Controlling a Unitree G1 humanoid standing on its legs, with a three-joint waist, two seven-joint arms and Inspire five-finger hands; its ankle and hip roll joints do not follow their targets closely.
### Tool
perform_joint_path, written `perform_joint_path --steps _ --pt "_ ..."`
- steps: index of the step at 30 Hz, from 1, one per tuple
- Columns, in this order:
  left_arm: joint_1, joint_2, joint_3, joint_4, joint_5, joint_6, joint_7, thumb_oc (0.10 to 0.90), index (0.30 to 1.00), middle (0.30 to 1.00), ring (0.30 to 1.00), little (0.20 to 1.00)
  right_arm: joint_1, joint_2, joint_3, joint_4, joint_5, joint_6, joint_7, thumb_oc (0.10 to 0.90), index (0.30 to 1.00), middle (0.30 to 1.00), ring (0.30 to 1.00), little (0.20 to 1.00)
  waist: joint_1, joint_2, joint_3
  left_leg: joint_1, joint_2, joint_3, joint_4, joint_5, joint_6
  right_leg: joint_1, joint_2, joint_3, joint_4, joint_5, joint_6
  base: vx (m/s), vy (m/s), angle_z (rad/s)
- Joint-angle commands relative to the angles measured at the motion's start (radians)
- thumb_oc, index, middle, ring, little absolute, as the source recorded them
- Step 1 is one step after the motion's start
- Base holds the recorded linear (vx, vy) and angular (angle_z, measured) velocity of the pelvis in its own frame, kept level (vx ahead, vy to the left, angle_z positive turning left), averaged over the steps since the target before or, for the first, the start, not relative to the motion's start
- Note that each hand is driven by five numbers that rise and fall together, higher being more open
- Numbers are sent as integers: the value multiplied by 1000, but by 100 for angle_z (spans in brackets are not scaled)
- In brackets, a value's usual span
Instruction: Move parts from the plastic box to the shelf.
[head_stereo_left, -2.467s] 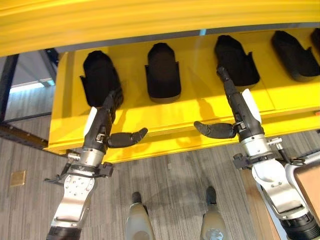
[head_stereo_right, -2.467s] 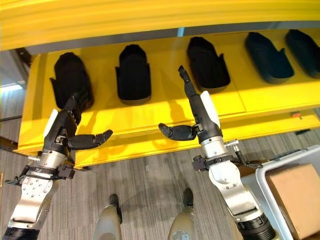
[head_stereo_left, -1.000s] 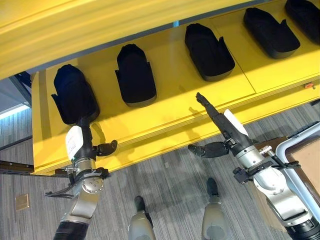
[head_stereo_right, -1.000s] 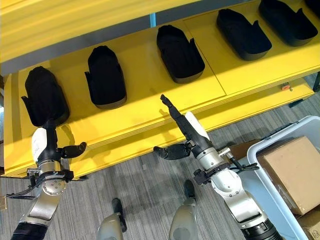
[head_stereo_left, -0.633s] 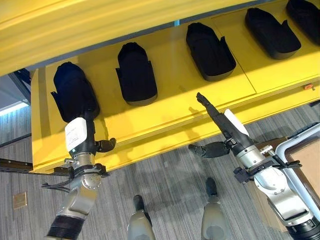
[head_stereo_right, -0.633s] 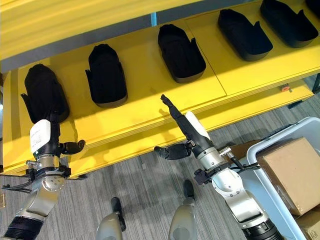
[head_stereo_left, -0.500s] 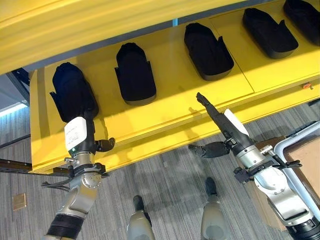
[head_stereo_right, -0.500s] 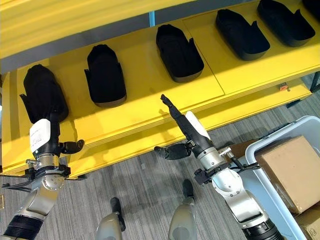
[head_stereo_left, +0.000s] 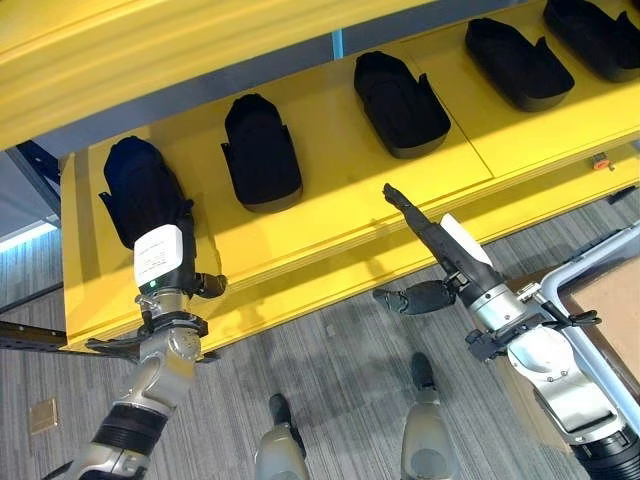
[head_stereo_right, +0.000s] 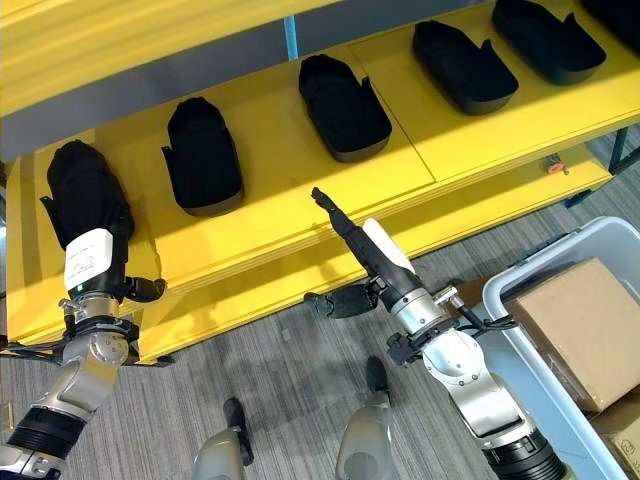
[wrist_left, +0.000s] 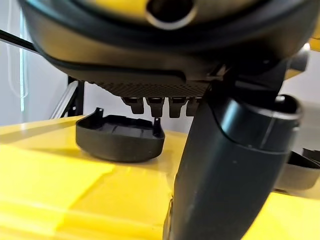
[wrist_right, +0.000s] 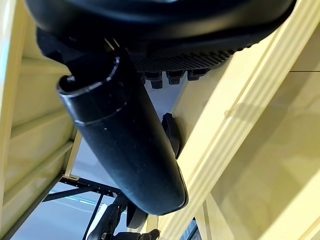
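Here, reaching both hands up toward the front of the yellow shelf (head_stereo_left: 330, 215), with neither one carrying anything. Keeping the left hand (head_stereo_left: 160, 265) at the shelf's left end, right against the near end of the leftmost black part (head_stereo_left: 140, 190), with fingers (wrist_left: 155, 102) straight in a row and thumb standing apart. Not quite being able to tell whether the tips are touching that part or stopping just short. Holding the right hand (head_stereo_left: 450, 255) over the shelf's front lip, between the second part (head_stereo_left: 260, 150) and the third part (head_stereo_left: 400, 100). Stretching its fingers (head_stereo_left: 405, 205) out long and close together, sticking the thumb out sideways, gripping nothing. Leaving at least three further parts (head_stereo_left: 515, 62) lying in the same row toward the right end, all well apart from one another. Showing the plastic box (head_stereo_right: 540, 380) low on the right, beside the right arm, with a brown cardboard box (head_stereo_right: 575, 325) sitting inside it. Judging by the look, dealing with stiff moulded shells: hollow, thin-walled, probably light, matte rather than slick. Not expecting anything fragile, yet allowing for a shallow tray tipping if lifted by one end. Favouring a hold across the narrow width, with fingers on one long side wall and thumb on the other. Alternatively, pinching the raised rim with the thumb inside the hollow. Treating the small side wings as poor places to grip.
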Motion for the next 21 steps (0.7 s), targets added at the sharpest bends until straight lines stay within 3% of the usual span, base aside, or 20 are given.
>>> perform_joint_path --steps 1,3,5,6,8,9,12,17,21 --pt "-136 62 63 186 -53 16 31 900 1000 1000 1000 1000 -109 -1 -32 -77 28 -68 -1 900 1000 1000 1000 1000 -53 -20 -46 -1 -24 3 -29 -7 74 39 26 -20 222 -230 -58 12 31 2" --pt "-136 49 63 170 -147 -128 27 900 1000 1000 1000 1000 -102 -5 -45 -88 28 -61 6 900 1000 1000 1000 1000 -57 -19 -41 1 -26 6 -25 -12 77 34 26 -18 229 -232 -60 6 11 -3" --pt "-127 39 72 119 -158 -206 3 900 1000 1000 1000 1000 -89 -1 -56 -93 24 -63 10 900 1000 1000 1000 1000 -56 -18 -39 2 -27 6 -25 -13 78 34 27 -18 230 -233 -61 5 12 -17" --pt "-124 32 70 9 -138 -264 -71 900 1000 1000 1000 1000 -73 8 -67 -101 12 -64 8 900 1000 1000 1000 1000 -54 -17 -32 3 -31 4 -24 -17 82 32 26 -20 232 -233 -60 -5 10 -9" --pt "-116 26 66 -91 -181 -320 -185 900 1000 1000 1000 1000 -64 15 -75 -108 5 -64 7 900 1000 1000 1000 1000 -51 -16 -26 1 -33 2 -23 -20 84 29 25 -22 232 -231 -60 -28 3 29" --pt "-85 11 59 -233 -190 -364 -267 900 1000 1000 1000 1000 -50 20 -86 -114 -7 -69 0 900 1000 1000 1000 1000 -45 -14 -17 0 -37 -4 -22 -22 85 27 26 -26 232 -228 -62 -44 5 17" --pt "-10 -11 53 -421 -261 -480 -378 900 1000 1000 1000 1000 -22 18 -108 -129 -15 -75 -15 900 1000 1000 1000 1000 -28 -9 -7 -3 -44 -13 -20 -28 89 31 20 -41 228 -223 -63 -31 -9 -14" --pt "56 -34 68 -553 -261 -644 -367 900 1000 1000 1000 1000 15 27 -115 -145 -29 -87 -32 900 1000 1000 1000 1000 -13 -9 -9 -8 -46 -21 -20 -34 92 34 12 -58 219 -220 -60 -12 -22 -3" --pt "63 -16 83 -598 -109 -693 -248 900 1000 1000 1000 1000 36 23 -110 -157 -31 -98 -57 900 1000 1000 1000 1000 -6 -15 -17 -15 -46 -29 -28 -30 92 35 12 -65 208 -215 -55 -12 -43 4"
